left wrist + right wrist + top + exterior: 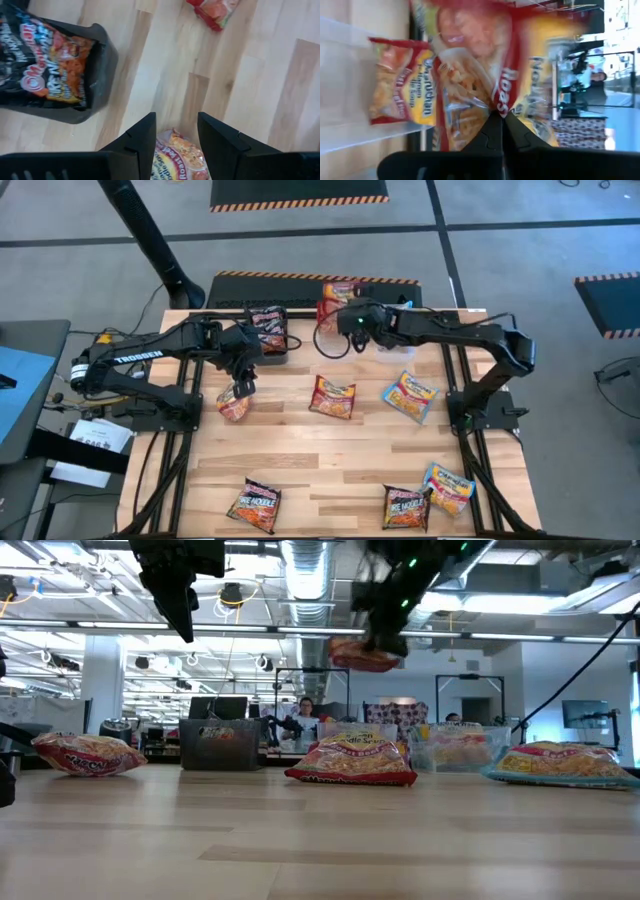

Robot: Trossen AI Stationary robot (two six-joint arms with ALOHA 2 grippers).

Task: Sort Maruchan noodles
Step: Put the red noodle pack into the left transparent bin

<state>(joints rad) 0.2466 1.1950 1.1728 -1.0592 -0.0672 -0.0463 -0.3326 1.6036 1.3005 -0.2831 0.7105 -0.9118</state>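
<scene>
High view shows the right tool (342,313) at the far middle of the table (300,450), pinched shut on a red-orange noodle packet (333,308) that hangs above a clear bin (336,290) already holding a similar packet. The right wrist view confirms the grip: the two fingers meet on the held packet's edge, and the bag dangles and folds below them, with the bin's packet (402,82) behind it.

The left tool (241,387) hovers with its fingers apart, holding nothing, directly over another red-orange packet (234,406) lying flat on the table's left side. A black bin (270,340) just beyond it holds a dark packet (270,325).

Other packets lie scattered: a red one (332,397) at the centre, a light blue one (411,396) to its right, a dark one (254,505) at the near left, and a dark one (407,506) touching a blue one (447,486) at the near right.

These packets look light, and the wrapper is thin, crinkly and probably slippery, while the noodle block inside is stiff but brittle. A pinch on the sealed end seam or across a short edge seems safest; squeezing the middle could crack the noodles, and a shallow hold on slick film may slip when the arm swings.
</scene>
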